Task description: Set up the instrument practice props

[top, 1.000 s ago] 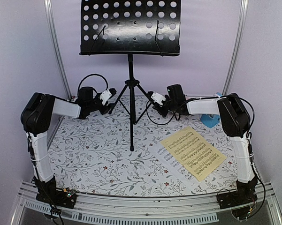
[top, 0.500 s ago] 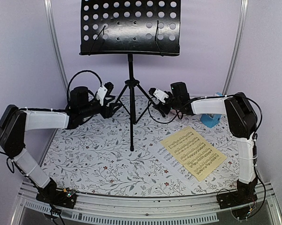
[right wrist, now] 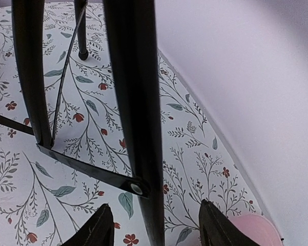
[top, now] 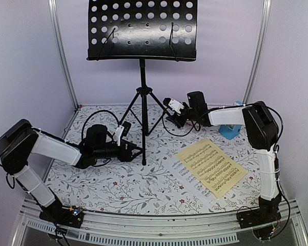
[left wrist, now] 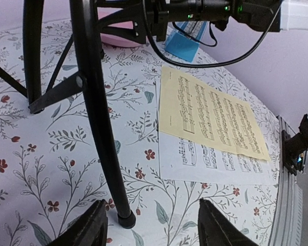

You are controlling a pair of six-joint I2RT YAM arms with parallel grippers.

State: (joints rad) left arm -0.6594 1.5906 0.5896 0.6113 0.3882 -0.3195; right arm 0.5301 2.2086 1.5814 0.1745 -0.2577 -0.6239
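Left end effector (top: 133,150) spread wide, low at centre-left of top view, fingers either side of the music stand (top: 142,77) front tripod foot. Right end effector (top: 170,108) also wide, straddling another leg. Pale-yellow sheet (top: 211,166) overlaps white sheet (top: 186,171), lower right of tabletop (top: 102,179). Blue metronome (top: 228,131) at right edge.

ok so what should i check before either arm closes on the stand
1. left gripper open, front leg between its fingers: ok
2. right gripper open, side leg between its fingers: ok
3. music stand upright: ok
4. music on the stand: not ok, the yellow sheet lies over the white sheet on the table
5. sheets apart from the front leg: ok
6. metronome upright: cannot tell, the right arm hides part of it
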